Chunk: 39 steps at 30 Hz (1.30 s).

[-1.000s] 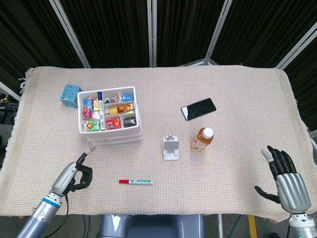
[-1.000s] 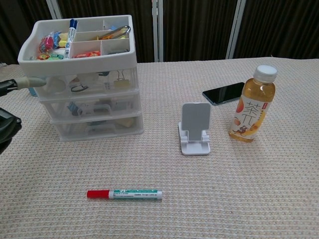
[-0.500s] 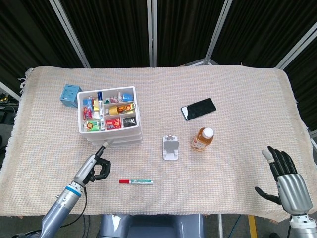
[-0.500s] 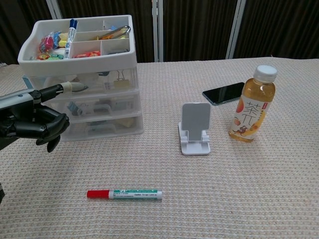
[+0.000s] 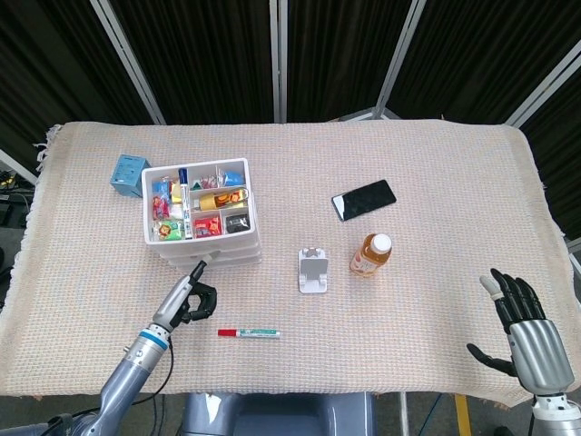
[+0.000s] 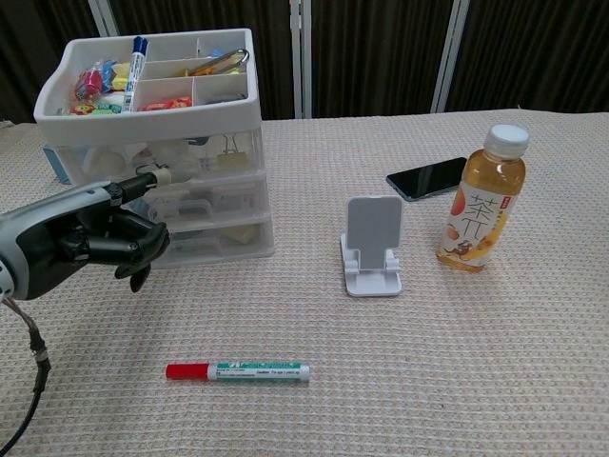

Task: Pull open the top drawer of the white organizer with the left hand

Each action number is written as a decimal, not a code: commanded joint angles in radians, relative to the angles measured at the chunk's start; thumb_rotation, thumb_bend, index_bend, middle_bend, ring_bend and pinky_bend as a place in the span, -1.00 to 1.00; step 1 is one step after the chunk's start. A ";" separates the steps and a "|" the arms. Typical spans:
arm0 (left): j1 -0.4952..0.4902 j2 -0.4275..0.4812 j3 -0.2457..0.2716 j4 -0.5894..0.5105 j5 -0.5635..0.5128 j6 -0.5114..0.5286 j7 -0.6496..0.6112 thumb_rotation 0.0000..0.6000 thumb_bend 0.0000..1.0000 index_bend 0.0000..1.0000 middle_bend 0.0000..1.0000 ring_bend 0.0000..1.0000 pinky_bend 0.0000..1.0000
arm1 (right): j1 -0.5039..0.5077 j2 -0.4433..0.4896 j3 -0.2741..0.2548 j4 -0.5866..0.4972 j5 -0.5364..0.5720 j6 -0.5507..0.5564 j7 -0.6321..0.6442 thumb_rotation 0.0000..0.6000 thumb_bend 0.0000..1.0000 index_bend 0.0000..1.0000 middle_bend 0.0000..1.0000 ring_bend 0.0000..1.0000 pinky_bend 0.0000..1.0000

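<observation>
Nearest the robot, a marker (image 6: 238, 370) lies flat on the bench (image 5: 427, 182), red cap to the left, with a green and white label whose print is too small to read. The bench is covered by a beige woven cloth.

The left robot hand (image 6: 90, 243) is at the front of the organizer (image 6: 157, 143), most fingers curled in and one finger (image 6: 152, 178) stretched toward the drawer fronts. Its tip lies at the upper clear drawer, but whether it touches cannot be told. It holds nothing. The right robot hand (image 5: 525, 329) is at the bench's near right corner, fingers spread wide and empty, well apart from everything.

A white phone stand (image 6: 373, 246) sits upright near the middle. Just right of it stands a bottle (image 6: 481, 198) of amber tea with a white cap; its label bears large Chinese characters, one reading "茶", above a picture of fruit. Behind them a black phone (image 6: 428, 177) lies flat, screen dark.

The organizer stands on the left half of the bench. It is white-framed, with three clear drawers stacked under an open top tray. All three drawers look closed, their fronts about flush. Through the clear fronts show binder clips and small items. The tray is divided into compartments holding bright wrapped pieces, a blue-capped pen (image 6: 136, 57) and a large clip.

Behind the organizer's left corner sits a small blue box (image 5: 129, 172), its printing unreadable.
</observation>
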<state>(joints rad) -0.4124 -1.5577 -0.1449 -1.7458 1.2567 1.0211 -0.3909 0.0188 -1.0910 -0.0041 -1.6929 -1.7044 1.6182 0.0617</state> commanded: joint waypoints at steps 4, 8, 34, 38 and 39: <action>-0.010 -0.021 -0.010 0.013 -0.024 -0.006 0.018 1.00 0.41 -1.00 0.61 0.59 0.30 | 0.000 0.000 0.000 0.000 -0.001 -0.001 0.003 1.00 -0.96 -1.00 -1.00 -1.00 -1.00; -0.018 -0.030 -0.017 0.020 -0.038 -0.013 0.021 1.00 0.41 -1.00 0.61 0.59 0.30 | 0.000 0.000 -0.001 0.001 -0.001 -0.003 0.001 1.00 -0.96 -1.00 -1.00 -1.00 -1.00; -0.048 -0.074 -0.044 0.054 -0.058 -0.025 0.021 1.00 0.41 -1.00 0.61 0.59 0.30 | 0.004 -0.015 -0.006 0.005 0.000 -0.022 -0.026 1.00 -0.96 -1.00 -1.00 -1.00 -1.00; -0.052 -0.072 -0.046 0.051 -0.062 -0.030 0.023 1.00 0.41 -1.00 0.61 0.59 0.30 | 0.004 -0.015 -0.006 0.005 0.000 -0.021 -0.027 1.00 -0.96 -1.00 -1.00 -1.00 -1.00; -0.052 -0.071 -0.046 0.049 -0.062 -0.030 0.023 1.00 0.41 -1.00 0.61 0.59 0.30 | 0.004 -0.015 -0.006 0.005 -0.001 -0.021 -0.027 1.00 -0.96 -1.00 -1.00 -1.00 -1.00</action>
<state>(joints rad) -0.4644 -1.6293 -0.1907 -1.6960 1.1946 0.9911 -0.3679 0.0223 -1.1059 -0.0101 -1.6883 -1.7052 1.5976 0.0348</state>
